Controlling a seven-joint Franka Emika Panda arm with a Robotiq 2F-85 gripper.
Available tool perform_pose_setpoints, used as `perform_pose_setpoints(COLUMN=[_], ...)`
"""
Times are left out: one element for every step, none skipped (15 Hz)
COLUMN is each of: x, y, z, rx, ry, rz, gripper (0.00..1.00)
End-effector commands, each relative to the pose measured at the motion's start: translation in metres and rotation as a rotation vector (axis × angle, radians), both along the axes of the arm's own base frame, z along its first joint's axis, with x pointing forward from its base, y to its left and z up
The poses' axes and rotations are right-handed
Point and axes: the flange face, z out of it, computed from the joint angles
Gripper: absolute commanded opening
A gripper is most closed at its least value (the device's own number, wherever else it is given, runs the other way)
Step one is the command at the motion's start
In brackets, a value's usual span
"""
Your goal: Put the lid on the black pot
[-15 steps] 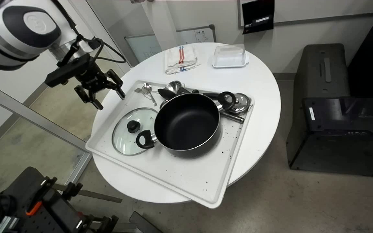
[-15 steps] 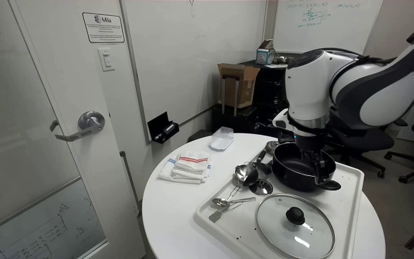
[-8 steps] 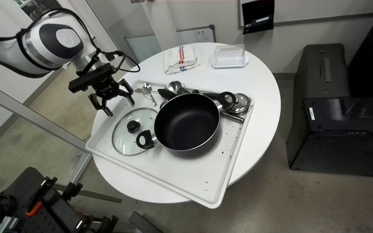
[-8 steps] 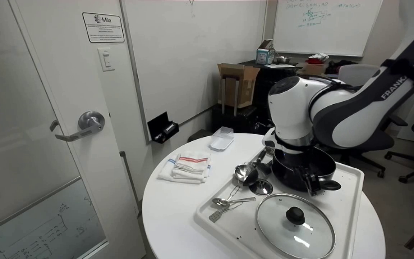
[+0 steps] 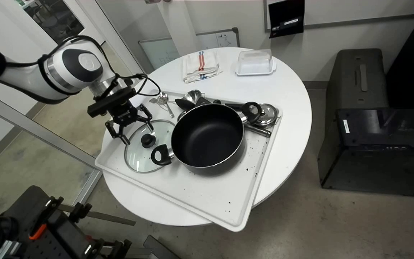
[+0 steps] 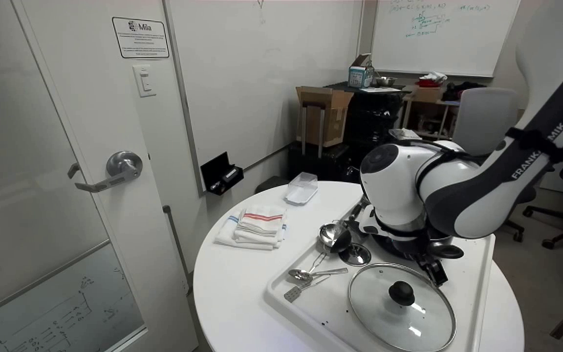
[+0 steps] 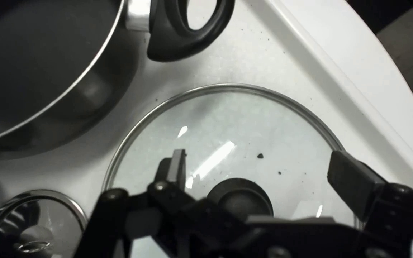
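Here's your lid, flat on the tray with its black knob up, beside the pot and not on it, so none of the covering is done; I'd call this the approach. Your pincer is spread wide with nothing in its grasp, by the lid's edge. In the wrist view the fingers stand to either side of the knob, though how far above the glass they are, I can't tell. Left to do, as I read it: get over the knob, clamp, lift, carry across, seat the lid on the pot's rim, let go. Careful of that near handle: it juts toward the lid and could snag it on the way over. Just beside the lid sits a small shiny disc, and past it a spoon and a little turner, worth keeping clear of. In an exterior view your own arm hides most of the pot, so that angle won't help much with lining up. Farther out on the table, folded towels and a clear plastic box lie well apart, no bother to you.
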Motion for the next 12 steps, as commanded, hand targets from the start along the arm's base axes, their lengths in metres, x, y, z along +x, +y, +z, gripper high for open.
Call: perform_pose_setpoints(x=[-0.004, -0.005, -0.007, -0.007, -0.006, -0.006, -0.005, -0.003, -0.002, 0.0, 0.001, 0.002], y=[0.005, 0.008, 0.011, 0.015, 0.018, 0.021, 0.023, 0.026, 0.027, 0.028, 0.029, 0.03], z=[-0.02, -0.023, -0.027, -0.028, -0.03, -0.032, -0.033, -0.034, -0.034, -0.035, -0.036, -0.037], rx=[-0.048, -0.049, -0.049, -0.043, -0.034, -0.027, -0.018, -0.011, -0.003, 0.004, 0.01, 0.013], ry=[0.023, 0.019, 0.016, 0.006, -0.002, -0.01, -0.019, -0.029, -0.039, -0.046, -0.051, -0.052], rz=[0.082, 0.096, 0.109, 0.117, 0.122, 0.133, 0.143, 0.156, 0.166, 0.177, 0.186, 0.194], gripper=[1.0, 1.0, 1.0, 1.0, 1.0, 1.0, 1.0, 1.0, 1.0, 1.0, 1.0, 1.0])
